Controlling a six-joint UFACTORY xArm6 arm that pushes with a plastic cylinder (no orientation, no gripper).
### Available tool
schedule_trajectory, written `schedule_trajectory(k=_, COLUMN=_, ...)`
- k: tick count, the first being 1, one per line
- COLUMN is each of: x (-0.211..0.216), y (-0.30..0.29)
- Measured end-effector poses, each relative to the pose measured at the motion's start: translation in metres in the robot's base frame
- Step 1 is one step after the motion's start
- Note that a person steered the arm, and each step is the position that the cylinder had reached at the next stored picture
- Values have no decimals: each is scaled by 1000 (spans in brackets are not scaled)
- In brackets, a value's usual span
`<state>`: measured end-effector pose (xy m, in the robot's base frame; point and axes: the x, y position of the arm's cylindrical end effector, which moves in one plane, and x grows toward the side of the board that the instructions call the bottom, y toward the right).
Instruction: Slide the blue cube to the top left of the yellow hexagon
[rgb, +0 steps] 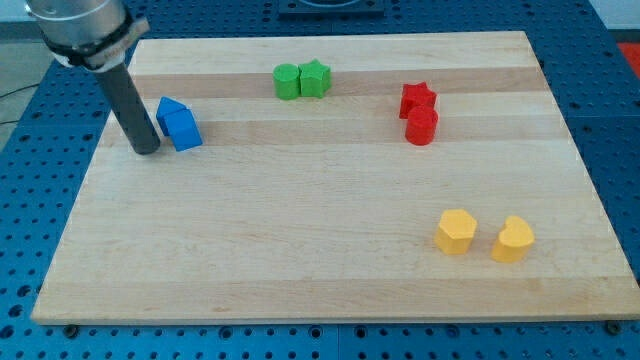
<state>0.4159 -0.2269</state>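
The blue cube (184, 131) lies near the board's upper left, touching a second blue block (170, 109) just above and left of it. My tip (146, 150) rests on the board just left of the blue cube, very close to it. The yellow hexagon (456, 231) lies at the lower right, far from the blue cube. A yellow heart-shaped block (513, 239) sits just right of the hexagon.
A green cylinder-like block (287, 81) and a green star block (315, 77) sit together at the top centre. A red star block (417, 99) and a red rounded block (422, 126) touch at the upper right. The wooden board (300, 250) lies on a blue perforated table.
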Motion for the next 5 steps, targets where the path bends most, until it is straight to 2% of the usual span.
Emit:
schedule_trajectory(k=1, x=-36, y=-53)
schedule_trajectory(k=2, x=-68, y=-60)
schedule_trajectory(k=3, x=-53, y=-15)
schedule_trajectory(k=4, x=9, y=37)
schedule_trajectory(k=5, x=23, y=64)
